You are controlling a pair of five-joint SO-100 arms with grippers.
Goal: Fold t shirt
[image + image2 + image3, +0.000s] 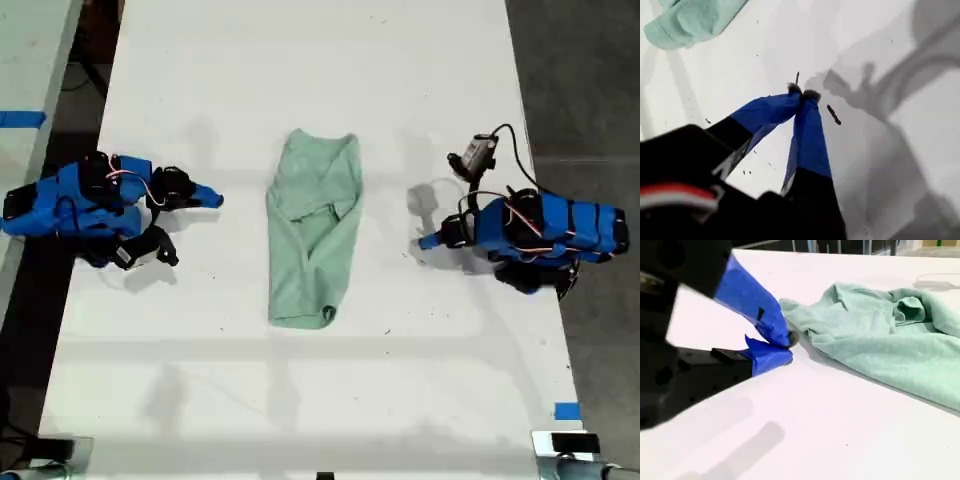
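Exterior view, left to right. At mid-left my second gripper (pixel 212 199) lies low over the white table (pixel 320 400), tip pointing toward the frame's centre. The second wrist view shows its blue-taped fingers (pixel 755 300) pressed together at the tips and clenched on nothing (pixel 786 346), just short of the cloth edge and not touching it. In the centre of the frame the t shirt (pixel 312 235) lies flat on the table as a narrow, wrinkled strip running from top to bottom, with layers folded over one another and a rounded lower end. It also shows in the second wrist view (pixel 880 340), and one end shows in the first wrist view (pixel 690 22). At mid-right my first gripper (pixel 428 240) points back toward the centre, apart from the shirt. Its tips meet (pixel 802 92) with nothing between them, over bare table. A blue tape square (pixel 567 410) sits at the lower right.
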